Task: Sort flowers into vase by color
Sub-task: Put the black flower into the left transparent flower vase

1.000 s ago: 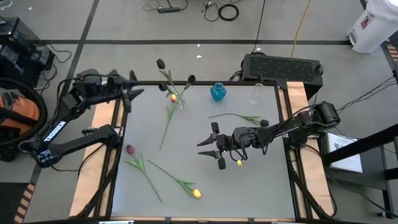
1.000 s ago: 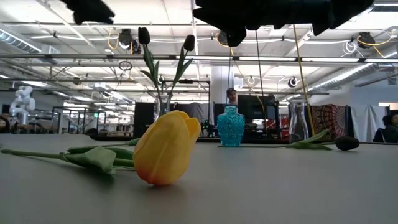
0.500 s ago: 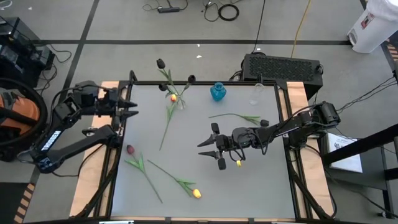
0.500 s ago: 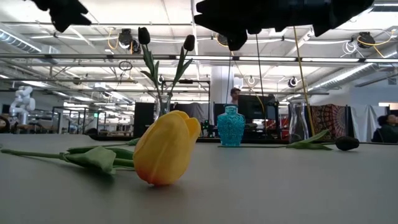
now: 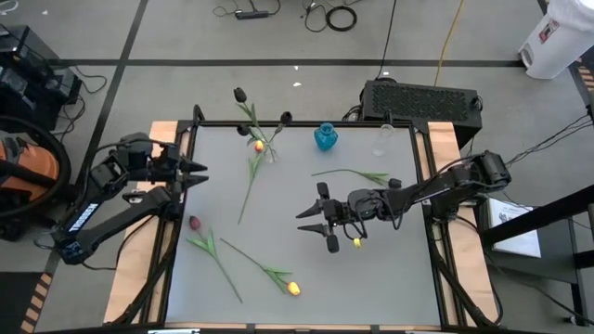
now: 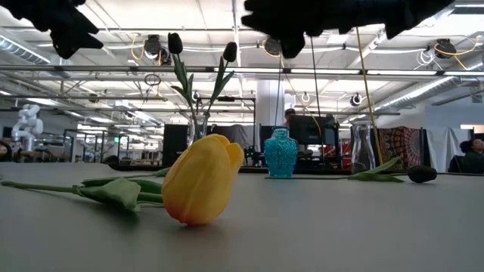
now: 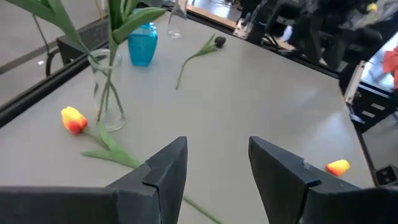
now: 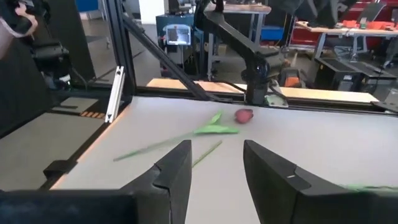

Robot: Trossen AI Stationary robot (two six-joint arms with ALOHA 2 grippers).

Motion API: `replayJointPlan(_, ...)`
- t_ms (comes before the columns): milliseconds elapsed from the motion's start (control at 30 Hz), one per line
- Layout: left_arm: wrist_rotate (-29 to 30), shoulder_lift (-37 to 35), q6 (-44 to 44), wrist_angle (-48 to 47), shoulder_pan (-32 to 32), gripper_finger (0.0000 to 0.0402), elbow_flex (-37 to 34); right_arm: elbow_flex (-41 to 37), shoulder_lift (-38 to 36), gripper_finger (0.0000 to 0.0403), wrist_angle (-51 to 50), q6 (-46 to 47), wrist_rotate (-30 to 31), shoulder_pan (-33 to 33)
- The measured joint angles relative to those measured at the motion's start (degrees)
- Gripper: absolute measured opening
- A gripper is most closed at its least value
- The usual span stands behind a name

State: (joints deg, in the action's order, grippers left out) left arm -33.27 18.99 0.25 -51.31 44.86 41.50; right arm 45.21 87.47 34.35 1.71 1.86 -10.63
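Three black tulips stand with their stems in a clear vase [image 5: 268, 148] [image 7: 109, 93] at the far left. A yellow-red tulip [image 5: 258, 146] lies beside it, a dark red one [image 5: 194, 223] near the left edge, a yellow one [image 5: 293, 289] [image 6: 200, 181] near the front, and a black one [image 5: 396, 184] at the right. A blue vase [image 5: 325, 137] and an empty glass vase [image 5: 380, 139] stand at the far edge. My left gripper [image 5: 195, 172] [image 7: 217, 168] hangs open over the left edge. My right gripper [image 5: 316, 225] [image 8: 214, 168] hovers open above the middle, pointing left.
A black frame rims the grey table [image 5: 390, 278], with wooden strips along its left and right sides. A black box [image 5: 422, 100] sits behind the far right corner. Bare tabletop lies at the near right and around the middle.
My left gripper has sunk and drawn back toward the table's left near side, tipping further down, still open. My right gripper has kept still. No flower has moved.
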Motion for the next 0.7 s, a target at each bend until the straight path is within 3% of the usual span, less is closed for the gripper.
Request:
replayJointPlan(267,-2.3,-0.3,-1.8,4.4,0.0,0.0178,-2.3,0.0,-10.0,0.0137,-11.5,-0.9,2.7,-0.2)
replayJointPlan(467,-7.4,-0.2,-6.5,17.6,-1.4,0.0178,-8.6,0.0,-16.9,0.0137,-22.7,1.2,3.1,-1.3)
replayJointPlan(700,-7.2,-0.1,-9.2,24.3,-6.4,0.0178,-13.4,0.0,-21.9,0.0137,-36.4,4.5,10.4,-3.5)
